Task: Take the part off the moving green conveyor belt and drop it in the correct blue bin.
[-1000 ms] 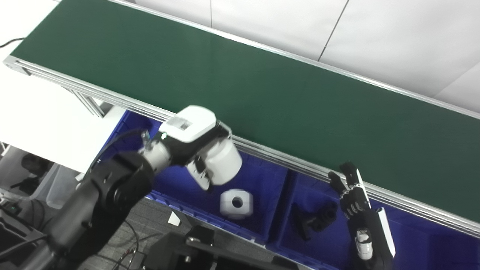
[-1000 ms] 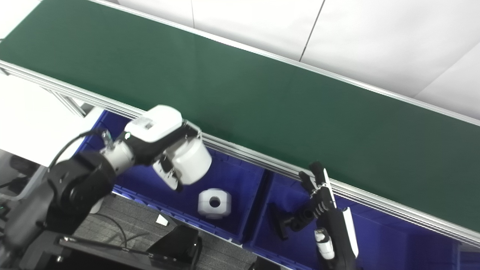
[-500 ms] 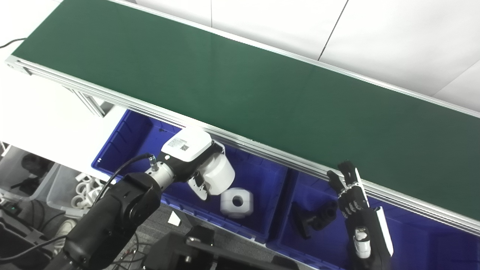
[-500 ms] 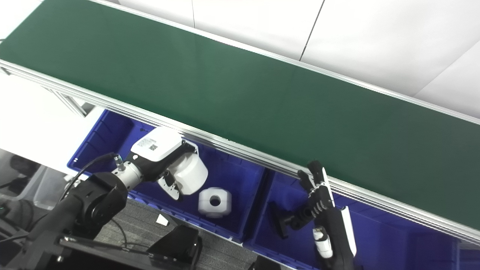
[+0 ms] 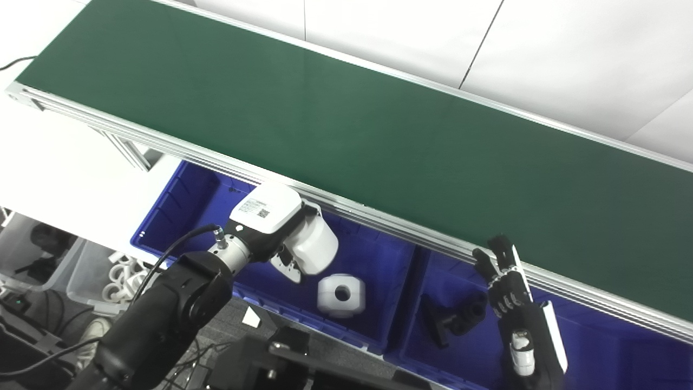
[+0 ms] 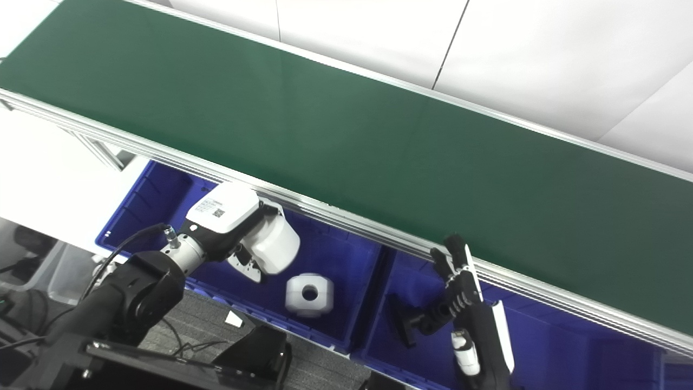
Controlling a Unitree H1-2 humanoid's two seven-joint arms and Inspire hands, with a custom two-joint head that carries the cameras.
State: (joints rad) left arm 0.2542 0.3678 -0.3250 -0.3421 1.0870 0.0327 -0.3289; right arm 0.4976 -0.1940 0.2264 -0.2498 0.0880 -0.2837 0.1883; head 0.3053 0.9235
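The left hand (image 5: 287, 238) is gripping a white cylindrical part (image 5: 314, 249) over the left blue bin (image 5: 178, 200); another white part (image 5: 341, 294) is lying at its 4 o'clock. The right hand (image 5: 511, 292), fingers spread and empty, is hovering beside a black part (image 5: 455, 319).

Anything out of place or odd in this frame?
Nothing stands out. The belt is bare; the left hand holds a white part over the left bin, where another white part lies. A black part lies in the next bin.

The left hand (image 5: 295, 246), white-backed on a black arm, is curled around a white cylindrical part (image 5: 316, 250). The right hand (image 5: 511, 300), black, points upward with fingers (image 5: 503, 250) straight and apart, empty.
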